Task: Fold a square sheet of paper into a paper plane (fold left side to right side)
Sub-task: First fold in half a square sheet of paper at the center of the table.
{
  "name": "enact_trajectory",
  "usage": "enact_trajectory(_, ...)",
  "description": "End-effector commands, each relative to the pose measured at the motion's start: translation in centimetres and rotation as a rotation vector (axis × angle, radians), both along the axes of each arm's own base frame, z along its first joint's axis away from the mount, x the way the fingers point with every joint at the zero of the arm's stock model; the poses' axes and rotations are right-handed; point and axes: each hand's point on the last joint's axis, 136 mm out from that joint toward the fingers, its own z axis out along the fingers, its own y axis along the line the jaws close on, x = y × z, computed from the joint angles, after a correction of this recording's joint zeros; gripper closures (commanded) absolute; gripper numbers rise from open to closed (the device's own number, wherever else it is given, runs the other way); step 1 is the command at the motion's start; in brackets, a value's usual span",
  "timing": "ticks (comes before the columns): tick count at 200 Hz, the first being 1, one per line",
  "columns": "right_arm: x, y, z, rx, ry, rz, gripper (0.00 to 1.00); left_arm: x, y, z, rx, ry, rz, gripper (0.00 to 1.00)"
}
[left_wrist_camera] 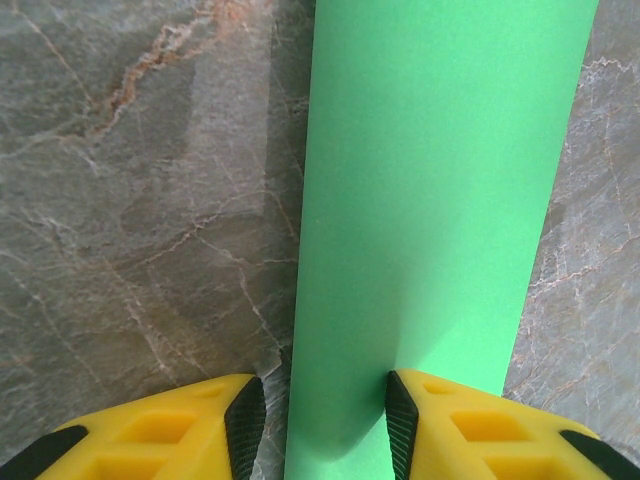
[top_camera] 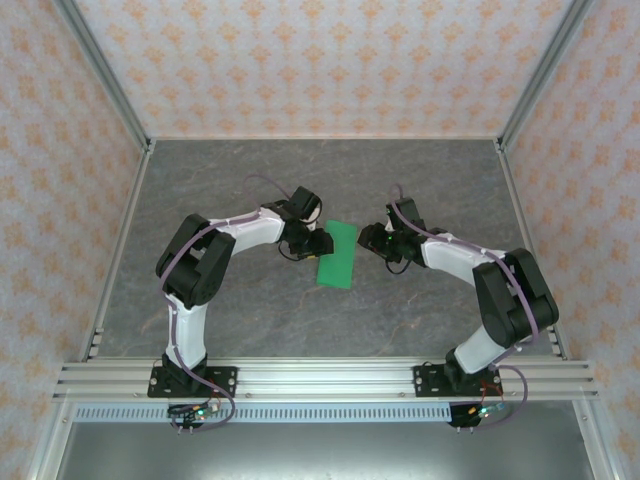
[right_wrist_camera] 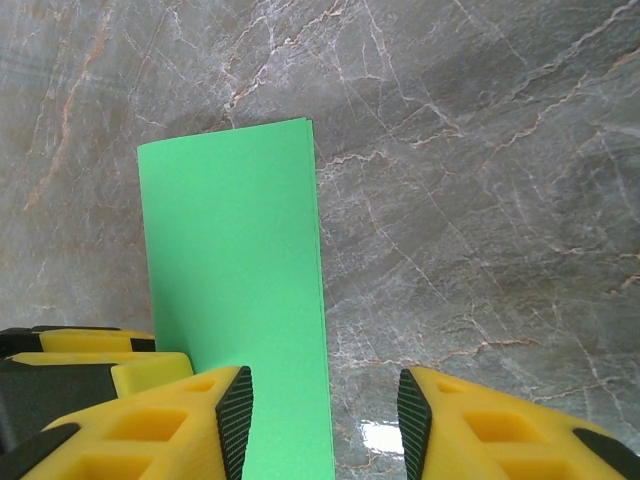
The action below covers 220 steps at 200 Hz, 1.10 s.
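Both grippers stand spread, pinching nothing that I can make out. The left gripper [left_wrist_camera: 320, 425] has its jaws parted with the paper [left_wrist_camera: 430, 200] running away between them, one black pad [left_wrist_camera: 398, 425] over the sheet, though I cannot tell whether it presses. The right gripper [right_wrist_camera: 325, 420] is parted too, straddling one long edge of the paper's end. The paper lies flat mid-table between the two arms as a narrow rectangle, slightly tilted. Two layers show at its far corner in the right wrist view, so I judge the side-to-side fold is made. It is thin, plain, bright green and matte, with crisp straight edges. I expect it to be nearly weightless and limp, quick to spring open at the crease and easy to crumple if squeezed hard. Lying flat, it gives the jaws no thickness to bite. I would pin it with one pad and tease up a free corner or the open long edge, staying off the crease. The table [top_camera: 200, 180] is grey with a marble pattern and shows a glint of light, so the sheet will probably skate when pushed. Around it stand walls [top_camera: 300, 60] in pale patterned paper, with a ribbed metal rail [top_camera: 320, 375] along the near edge.
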Motion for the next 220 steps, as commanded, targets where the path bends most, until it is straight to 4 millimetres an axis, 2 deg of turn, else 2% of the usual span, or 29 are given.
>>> enact_trajectory(1, -0.1, 0.0, 0.6, 0.018, -0.016, -0.007, 0.54, -0.5, 1.0, -3.1, 0.081, 0.044, 0.014, 0.57)
enact_trajectory(71, -0.1, 0.2, 0.5, 0.027, -0.008, -0.002, 0.54, -0.6, 0.7, -3.2, 0.093, 0.047, -0.006, 0.57)
enact_trajectory(160, -0.1, 1.4, 0.1, 0.045, 0.003, 0.023, 0.59, -0.7, 0.7, -3.3, 0.097, 0.050, -0.003, 0.57)
enact_trajectory(220, -0.2, 1.3, 0.0, 0.036, 0.005, 0.024, 0.59, -1.2, 0.9, -3.4, 0.099, 0.051, -0.026, 0.60)
